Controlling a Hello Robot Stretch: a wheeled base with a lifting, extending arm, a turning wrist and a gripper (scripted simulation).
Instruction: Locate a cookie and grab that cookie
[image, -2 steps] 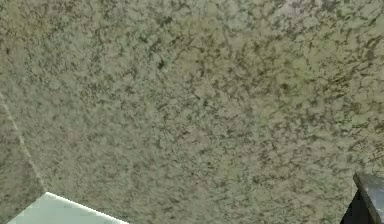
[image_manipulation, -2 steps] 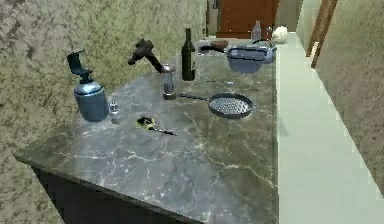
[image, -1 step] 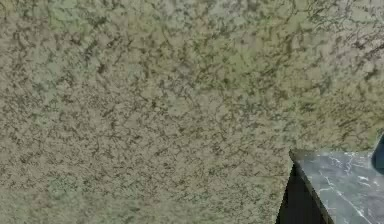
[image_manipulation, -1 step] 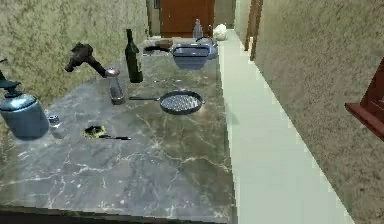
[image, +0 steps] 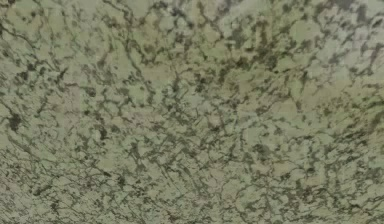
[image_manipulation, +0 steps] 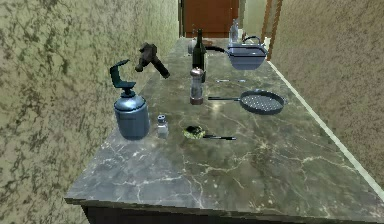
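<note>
I am in the search step, and I cannot tell yet where the cookie lies, nor the state of the pincer. Ahead is a speckled green-grey plaster wall (image: 190, 110), so I judge it best to turn the base slowly and scan along the grey veined marble table (image_manipulation: 260, 170) before extending anything.

Near its wall-side edge stands a round blue spray bottle with a teal trigger (image_manipulation: 131, 112), with a small glass shaker (image_manipulation: 161, 124) just beside it. Mid-table lies a small dark lump with a thin handle (image_manipulation: 200, 131), worth a closer look. A black round frying pan (image_manipulation: 261, 101) sits toward the opposite edge. A tall dark glass bottle (image_manipulation: 198, 60) and a blue bowl (image_manipulation: 246, 55) stand at the far end, with a reddish-brown door (image_manipulation: 210, 15) behind them.
</note>
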